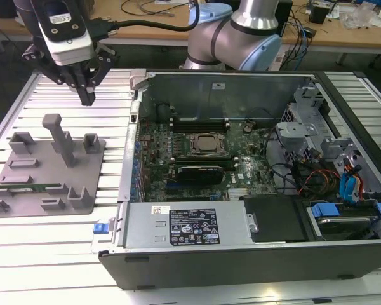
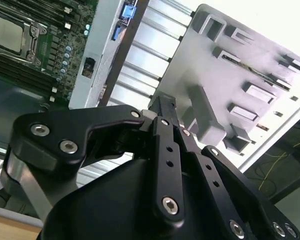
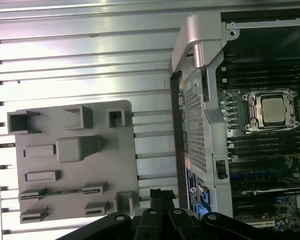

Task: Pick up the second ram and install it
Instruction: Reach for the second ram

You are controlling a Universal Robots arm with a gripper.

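Exterior view: gripper (image 1: 87, 95) near grey tray (image 1: 51, 168), jaws pressed together, empty; second ram (image 1: 26, 188) lies in tray; label (image 1: 193, 227) print too small.

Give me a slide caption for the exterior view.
Gripper hangs near the grey holder tray, where the second ram lies, beside the open computer case.

Silver-blue arm (image 1: 257, 28), black hand (image 1: 87, 96)

We can't read any print here. Black label (image 1: 193, 227) with white lettering and small white sticker (image 1: 157, 210) both sit on the power supply housing (image 1: 232, 222) inside the computer case (image 1: 241, 270); none of it legible to us.
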